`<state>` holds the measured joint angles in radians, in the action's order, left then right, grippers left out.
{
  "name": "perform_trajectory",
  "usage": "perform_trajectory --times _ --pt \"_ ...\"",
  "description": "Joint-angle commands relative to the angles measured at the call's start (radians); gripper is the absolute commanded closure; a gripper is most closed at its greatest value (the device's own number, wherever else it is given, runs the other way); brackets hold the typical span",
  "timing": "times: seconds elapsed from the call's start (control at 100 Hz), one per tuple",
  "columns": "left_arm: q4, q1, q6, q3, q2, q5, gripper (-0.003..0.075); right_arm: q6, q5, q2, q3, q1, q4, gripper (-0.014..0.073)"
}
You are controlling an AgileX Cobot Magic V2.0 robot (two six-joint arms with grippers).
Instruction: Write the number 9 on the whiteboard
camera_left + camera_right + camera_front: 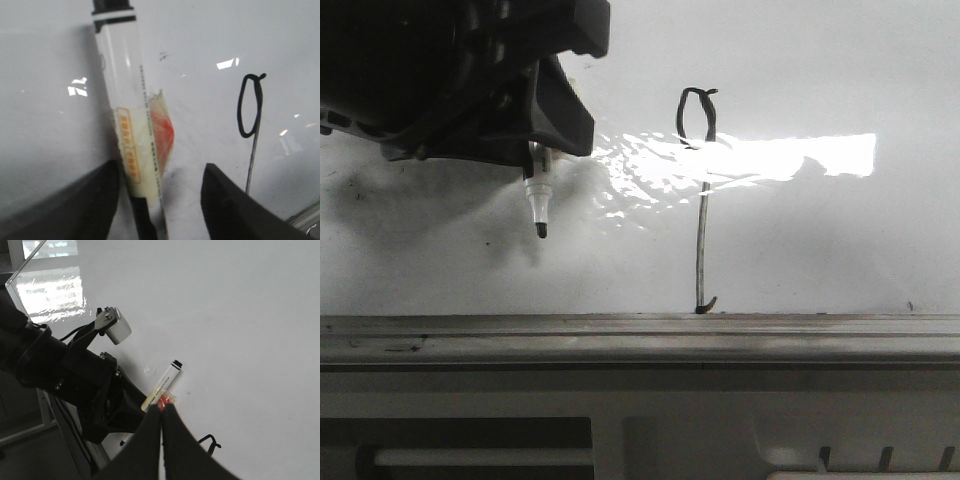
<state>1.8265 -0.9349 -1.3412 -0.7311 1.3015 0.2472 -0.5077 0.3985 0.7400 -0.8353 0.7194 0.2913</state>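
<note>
Whiteboard (800, 240) is standing upright, taking up most of the view, glare streaking across its middle, grey rail (640, 338) running along its bottom edge. Faint specks are showing on the white.

Left claw (535, 150) is hanging in front of the board's left part, open around a marker (536, 195) with its black tip pointing toward the bottom edge. Tip is sitting well left of the drawn line; can't tell whether it's touching the surface. In the left wrist view the marker (127, 125) is lying against one finger (75, 205), the other finger (235, 205) standing apart from it, with a bit of reddish tape (162, 132) on the barrel.

Right claw (161, 440) is hovering in front, fingers pressed together, holding nothing.

Number 9 (700, 200) is sitting mid-board: narrow loop at the top, long stem running to a tiny hook right beside the bottom rail.
</note>
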Motion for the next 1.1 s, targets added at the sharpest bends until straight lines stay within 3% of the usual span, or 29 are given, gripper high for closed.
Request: perform_trajectory --times 0.0,0.09,0.27,0.36,0.52,0.72,1.09 --pt "0.033 0.021 0.005 -0.002 -0.015 0.168 0.022 -0.007 -0.048 -0.007 -0.035 -0.004 0.013 0.0657" --pt "0.033 0.019 -0.006 0.007 -0.087 0.141 0.0155 -0.007 -0.016 -0.026 -0.017 -0.004 0.013 0.0654" --pt "0.033 -0.04 -0.091 0.101 -0.336 0.134 0.0193 -0.007 -0.093 -0.184 0.14 -0.009 -0.032 0.0638" --pt "0.033 -0.088 -0.12 0.17 -0.463 0.134 0.0321 -0.007 -0.146 -0.295 0.247 -0.02 -0.052 0.0638" --pt "0.033 -0.149 -0.126 0.281 -0.665 0.127 0.074 -0.007 -0.164 -0.454 0.377 -0.026 -0.059 0.0638" --pt "0.033 -0.159 -0.128 0.341 -0.784 0.118 0.0738 -0.007 -0.155 -0.545 0.396 -0.026 -0.059 0.0638" --pt "0.033 -0.159 -0.128 0.35 -0.789 0.118 0.0738 -0.007 -0.158 -0.545 0.396 -0.026 -0.059 0.0638"
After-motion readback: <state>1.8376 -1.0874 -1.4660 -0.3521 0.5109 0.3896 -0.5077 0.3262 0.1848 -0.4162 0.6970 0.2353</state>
